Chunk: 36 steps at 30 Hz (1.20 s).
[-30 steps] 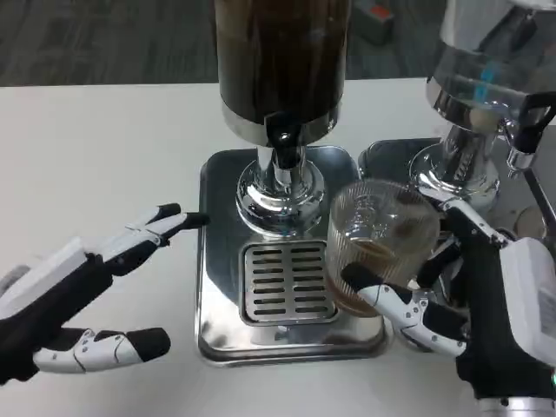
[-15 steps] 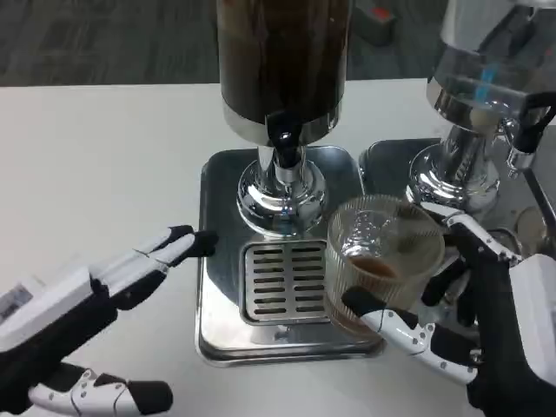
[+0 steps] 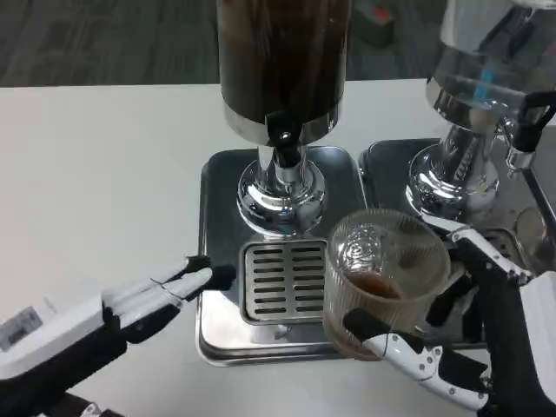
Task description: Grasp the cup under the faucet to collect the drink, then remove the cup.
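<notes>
I'm watching the right hand [image 3: 486, 347] gripping the cup [image 3: 382, 282]: one finger is curling across the cup's near side low down, another is reaching up along its far right side, and the ribbed clear wall is sitting between them. The cup is standing upright in that grasp with a little brown drink lying at its bottom. It is hanging over the right front edge of the tray [image 3: 217, 234], just right of the grate [image 3: 285, 282], and well forward of the faucet [image 3: 282, 137], which is pointing down at the grate rather than into the cup. The cup's base is not touching the tray. The dispenser [image 3: 282, 61], dark with drink, is rising behind the faucet on its chrome foot. A second dispenser [image 3: 486, 78] is standing just beyond the right hand. My left hand [image 3: 113, 313] is holding nothing, fingers stretched out, their dark tips lying at the tray's left edge just beside the grate.
</notes>
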Motion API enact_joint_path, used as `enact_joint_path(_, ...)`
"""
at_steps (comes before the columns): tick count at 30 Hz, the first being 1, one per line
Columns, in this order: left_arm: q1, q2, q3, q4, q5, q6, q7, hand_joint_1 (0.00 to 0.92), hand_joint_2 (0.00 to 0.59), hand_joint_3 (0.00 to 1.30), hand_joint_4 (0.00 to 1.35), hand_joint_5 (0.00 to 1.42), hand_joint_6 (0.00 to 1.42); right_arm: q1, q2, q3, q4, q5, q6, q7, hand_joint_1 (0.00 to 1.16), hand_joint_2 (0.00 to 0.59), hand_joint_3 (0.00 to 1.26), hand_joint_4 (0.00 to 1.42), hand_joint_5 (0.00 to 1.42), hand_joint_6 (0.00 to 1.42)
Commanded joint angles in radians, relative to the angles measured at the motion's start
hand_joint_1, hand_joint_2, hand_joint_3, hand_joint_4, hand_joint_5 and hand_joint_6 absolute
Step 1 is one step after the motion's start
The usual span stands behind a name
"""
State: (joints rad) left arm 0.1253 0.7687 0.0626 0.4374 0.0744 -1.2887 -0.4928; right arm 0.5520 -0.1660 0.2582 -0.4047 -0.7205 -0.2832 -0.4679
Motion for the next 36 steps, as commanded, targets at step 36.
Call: enact_joint_path(36,0.002,0.02,-0.034,0.002,-0.02,0.003,0.011,0.0,0.074,0.02,0.0,0.0,0.15,0.02,0.034,-0.009,-0.025,-0.045,-0.076,-0.042,0.9,0.085,0.63,0.72,0.98,1.32)
